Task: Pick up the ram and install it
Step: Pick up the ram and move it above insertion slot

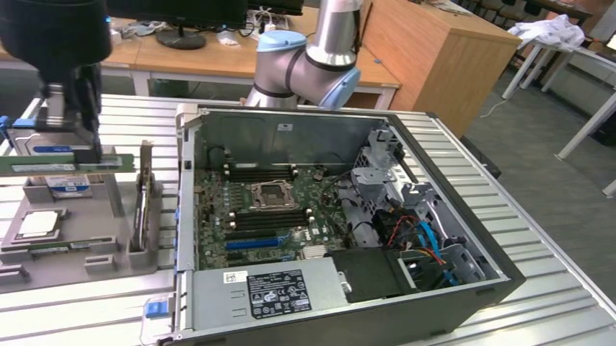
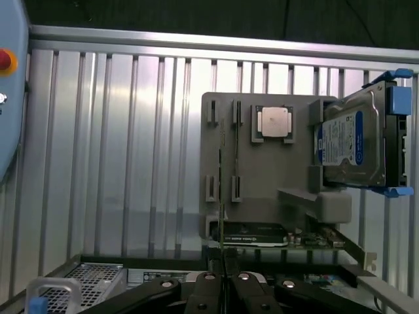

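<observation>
- Gripper (image 1: 85, 153) on a Universal Robots arm grips the ram (image 1: 43, 165) — a long, thin green stick — with its jaws drawn almost together on the board.
- Ram hangs level and lengthwise at the exterior view's left, just above a grey fixture tray (image 2: 262, 180) and well apart from the open computer case (image 1: 288, 119).
- From the wrist view, the dark fingers (image 2: 203, 288) meet on the board's narrow edge, with the tray spread out beyond them.
- Tray holds a square silver processor chip (image 2: 273, 122) in its own recess and a blue-labelled hard drive (image 2: 353, 144) standing on edge in a bracket beside it.
- Nearer the case, an expansion card (image 1: 144, 194) stands upright in the tray.
- Inside the case the green motherboard (image 1: 318, 209) lies flat, its black memory slots (image 1: 258, 173) running on either side of the processor socket (image 1: 273, 194).
- Case and tray both sit on a ribbed metal table (image 1: 539, 238) — the arm's grey-and-blue base (image 1: 308, 65) rises behind the case.
</observation>
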Action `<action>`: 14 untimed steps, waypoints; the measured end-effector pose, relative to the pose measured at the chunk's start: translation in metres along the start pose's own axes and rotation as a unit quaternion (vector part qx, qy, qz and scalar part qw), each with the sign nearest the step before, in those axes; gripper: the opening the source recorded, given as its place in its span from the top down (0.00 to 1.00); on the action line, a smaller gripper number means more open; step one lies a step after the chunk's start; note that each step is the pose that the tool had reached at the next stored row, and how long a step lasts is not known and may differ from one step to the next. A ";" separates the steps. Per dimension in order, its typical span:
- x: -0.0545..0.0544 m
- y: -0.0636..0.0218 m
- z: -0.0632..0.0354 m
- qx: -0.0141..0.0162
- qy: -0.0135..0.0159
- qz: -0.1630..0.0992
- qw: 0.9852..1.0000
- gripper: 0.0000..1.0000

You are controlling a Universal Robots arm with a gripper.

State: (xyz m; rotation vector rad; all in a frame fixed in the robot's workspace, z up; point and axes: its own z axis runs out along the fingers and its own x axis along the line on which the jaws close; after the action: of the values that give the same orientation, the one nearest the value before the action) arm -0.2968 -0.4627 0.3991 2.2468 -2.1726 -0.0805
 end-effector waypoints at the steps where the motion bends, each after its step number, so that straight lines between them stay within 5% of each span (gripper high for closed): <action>1: 0.000 -0.0036 -0.0001 0.000 0.000 -0.001 1.000 0.88; 14: 0.002 -0.0505 -0.0023 -0.001 0.001 -0.013 1.000 0.88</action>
State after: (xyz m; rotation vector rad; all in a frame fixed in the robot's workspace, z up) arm -0.2462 -0.4627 0.3990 2.2737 -2.1419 -0.0820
